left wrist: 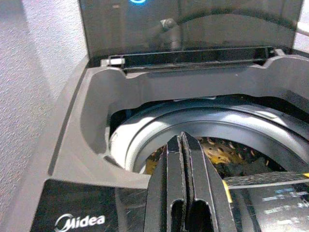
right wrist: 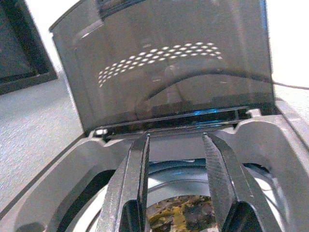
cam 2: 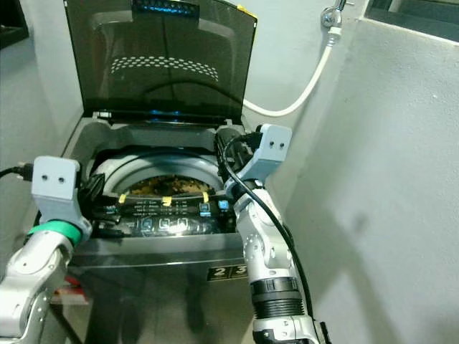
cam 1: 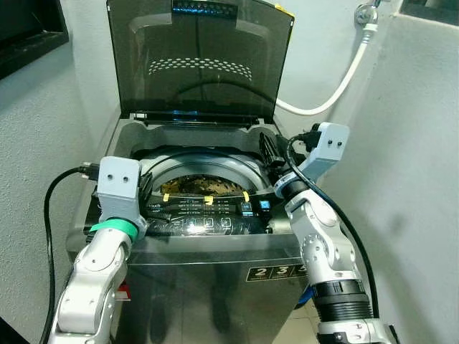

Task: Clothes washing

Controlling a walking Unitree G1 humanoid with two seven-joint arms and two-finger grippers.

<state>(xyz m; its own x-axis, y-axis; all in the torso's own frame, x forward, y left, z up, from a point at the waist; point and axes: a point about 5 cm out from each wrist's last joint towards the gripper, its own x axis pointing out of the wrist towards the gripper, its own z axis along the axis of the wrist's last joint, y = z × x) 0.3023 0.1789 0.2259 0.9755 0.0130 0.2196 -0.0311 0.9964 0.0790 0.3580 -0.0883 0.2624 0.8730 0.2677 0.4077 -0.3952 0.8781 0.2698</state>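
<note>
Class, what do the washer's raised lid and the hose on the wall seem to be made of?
Lid: likely smoked, see-through plastic or glass; glossy, with an arc of white dots. Hose: probably white flexible plastic or rubber, since it hangs in a smooth curve.

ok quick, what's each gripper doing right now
Left gripper: shut, holding nothing, over the grey top-loading washing machine.
Right gripper: open, empty.

A home laundry corner: top-loading washing machine [cam 1: 208,236], wall tap [cam 1: 366,13] and hose [cam 1: 337,86].
</note>
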